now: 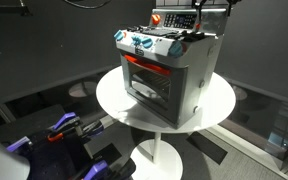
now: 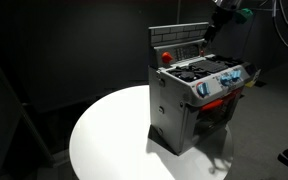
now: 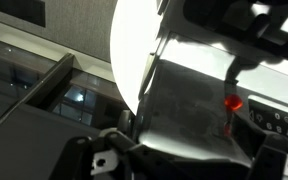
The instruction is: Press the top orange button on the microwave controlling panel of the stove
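**Grey stove on a white counter, claw up by the back panel**

Grey and boxy, the stove stands near the middle of the round white counter. In both exterior views it is whole, with the orange-trimmed oven window and the row of knobs on its front. The dark upright panel rises at the stove's 12 o'clock edge. Its buttons are too small to pick out singly. Only a red spot at the panel's 9 o'clock end and a small orange-red one at its 3 o'clock end show.

The claw comes in from the frame's top edge at about 1 o'clock from the stove, and the arm above it is cut off. It hangs just beside the panel's 3 o'clock end, but whether it touches cannot be told. It is a dark shape against a dark room, so whether it is spread or pressed together cannot be told either.

From the opposite side, an exterior view shows the stove at the counter's 3 o'clock rim. There the claw sits at 12 o'clock above the knobs, again cropped at the top.

The wrist view is blurred. A bright arc of counter, a grey face of the stove and one red spot at 3 o'clock can be made out. Dark hardware fills the 1 o'clock corner and the bottom edge.
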Robot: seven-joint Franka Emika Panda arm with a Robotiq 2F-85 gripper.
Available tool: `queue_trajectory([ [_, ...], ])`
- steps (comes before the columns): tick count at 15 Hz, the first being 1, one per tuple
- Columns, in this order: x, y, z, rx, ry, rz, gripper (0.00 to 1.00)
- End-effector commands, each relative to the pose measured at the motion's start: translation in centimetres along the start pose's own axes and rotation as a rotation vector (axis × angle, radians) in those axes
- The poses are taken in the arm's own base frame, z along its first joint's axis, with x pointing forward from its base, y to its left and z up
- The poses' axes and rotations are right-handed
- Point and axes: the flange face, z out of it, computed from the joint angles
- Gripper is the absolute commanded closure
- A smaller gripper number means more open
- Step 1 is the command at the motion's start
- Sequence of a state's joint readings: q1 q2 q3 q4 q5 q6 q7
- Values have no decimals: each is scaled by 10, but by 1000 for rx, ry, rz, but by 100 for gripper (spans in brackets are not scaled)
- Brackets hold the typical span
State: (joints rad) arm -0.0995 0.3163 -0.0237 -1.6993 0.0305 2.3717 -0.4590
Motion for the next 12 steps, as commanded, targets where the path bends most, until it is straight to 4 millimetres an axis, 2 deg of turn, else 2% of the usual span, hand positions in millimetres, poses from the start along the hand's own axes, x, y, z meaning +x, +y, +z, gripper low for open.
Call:
queue_trajectory([
  [1,0,-1,-16,11,10,6,0],
  [12,-27,-5,-42,31,-9,39,0],
])
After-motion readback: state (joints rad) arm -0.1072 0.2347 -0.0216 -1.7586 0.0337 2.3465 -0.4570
